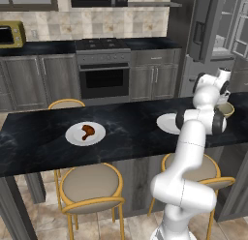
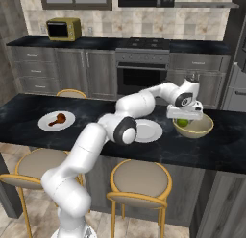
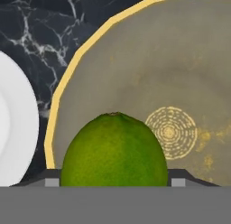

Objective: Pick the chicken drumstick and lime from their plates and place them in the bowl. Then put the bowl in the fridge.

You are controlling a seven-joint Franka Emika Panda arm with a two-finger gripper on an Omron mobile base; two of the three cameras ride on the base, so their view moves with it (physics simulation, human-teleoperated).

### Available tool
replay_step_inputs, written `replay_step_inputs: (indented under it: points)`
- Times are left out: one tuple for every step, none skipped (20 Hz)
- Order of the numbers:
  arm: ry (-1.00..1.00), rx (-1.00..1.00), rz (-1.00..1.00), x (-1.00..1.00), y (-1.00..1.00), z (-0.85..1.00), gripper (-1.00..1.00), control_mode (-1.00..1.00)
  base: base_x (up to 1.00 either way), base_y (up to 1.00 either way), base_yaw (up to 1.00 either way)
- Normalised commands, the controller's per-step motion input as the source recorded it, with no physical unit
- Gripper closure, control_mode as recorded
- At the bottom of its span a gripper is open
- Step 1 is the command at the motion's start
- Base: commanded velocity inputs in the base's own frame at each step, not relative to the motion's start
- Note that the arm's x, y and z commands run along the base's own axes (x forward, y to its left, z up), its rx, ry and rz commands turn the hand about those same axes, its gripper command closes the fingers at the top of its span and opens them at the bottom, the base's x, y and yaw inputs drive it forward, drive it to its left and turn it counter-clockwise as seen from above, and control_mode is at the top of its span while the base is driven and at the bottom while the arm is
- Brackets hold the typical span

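Note that the gripper (image 2: 184, 118), centre-right of the right base view, stands wide around the lime (image 3: 113, 151), directly over the bowl (image 2: 205, 128); whether it grips cannot be told. The chicken drumstick (image 1: 87, 131) lies on its plate (image 1: 73, 137), left.

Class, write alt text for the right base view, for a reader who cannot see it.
A white robot arm reaches across a dark marble counter, its gripper over a tan bowl with a lime in it. An empty white plate sits beside the bowl; farther left, a second plate holds a chicken drumstick.
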Motion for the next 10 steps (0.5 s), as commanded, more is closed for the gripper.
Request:
replay_step_inputs:
  points:
    - [0.05, 0.00, 0.16, 0.10, 0.00, -0.13, 1.00, -1.00, 0.00, 0.00, 0.00]
    - [0.06, 0.00, 0.16, 0.09, -0.02, -0.10, 1.00, -1.00, 0.00, 0.00, 0.00]
    - [0.06, 0.00, 0.16, 0.09, -0.03, -0.09, 1.00, -1.00, 0.00, 0.00, 0.00]
    - [0.05, 0.00, 0.16, 0.11, -0.05, -0.05, 1.00, -1.00, 0.00, 0.00, 0.00]
    - [0.04, 0.00, 0.16, 0.11, -0.06, -0.03, 1.00, -1.00, 0.00, 0.00, 0.00]
    - [0.03, 0.00, 0.15, 0.14, -0.06, 0.00, 1.00, -1.00, 0.00, 0.00, 0.00]
    - [0.03, 0.00, 0.15, 0.12, -0.05, 0.00, 1.00, -1.00, 0.00, 0.00, 0.00]
    - [0.03, 0.00, 0.15, 0.11, -0.06, 0.00, 1.00, -1.00, 0.00, 0.00, 0.00]
    - [0.03, 0.00, 0.15, 0.11, -0.06, 0.00, 1.00, -1.00, 0.00, 0.00, 0.00]
    - [0.05, 0.00, 0.15, 0.09, -0.04, 0.00, -1.00, -1.00, 0.00, 0.00, 0.00]
